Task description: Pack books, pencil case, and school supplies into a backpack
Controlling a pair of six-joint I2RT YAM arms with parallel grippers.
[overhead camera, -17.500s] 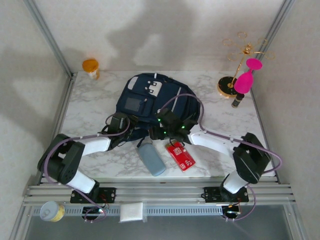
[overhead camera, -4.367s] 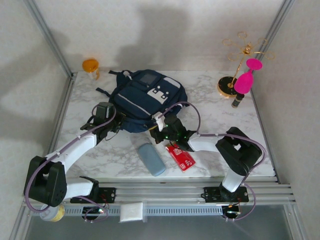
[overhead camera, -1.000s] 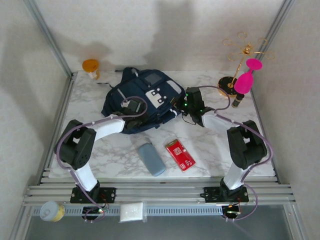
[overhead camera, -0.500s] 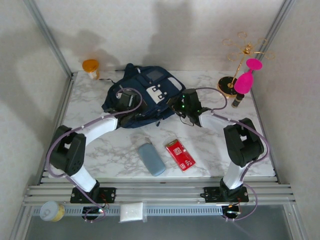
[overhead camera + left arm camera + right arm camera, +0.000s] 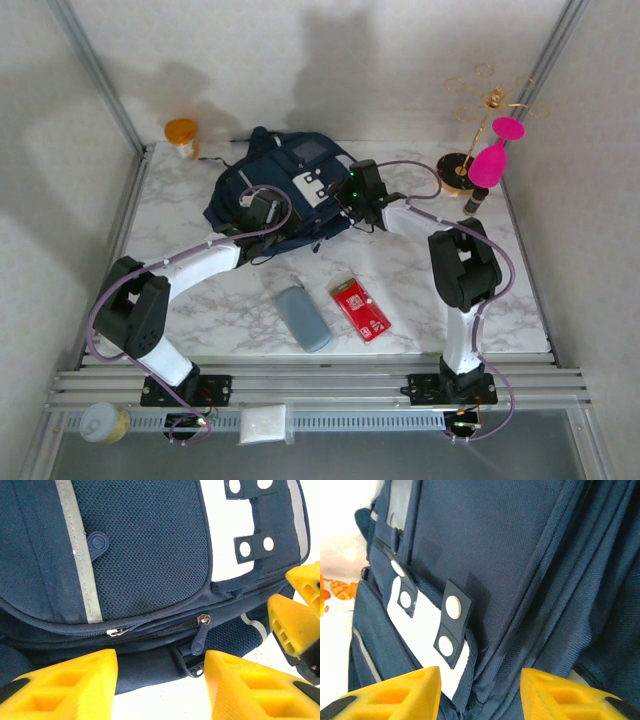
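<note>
The left claw (image 5: 160, 677) and right claw (image 5: 480, 687) are held half open and empty at the backpack (image 5: 270, 165), presumably so its zip pull (image 5: 200, 632) can be caught

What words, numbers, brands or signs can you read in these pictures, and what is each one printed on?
No text here can be read.
Red packet: white marks on its label, too small to read.
Backpack: no lettering shows on it in the close wrist views; from above it is too small to tell.
</note>
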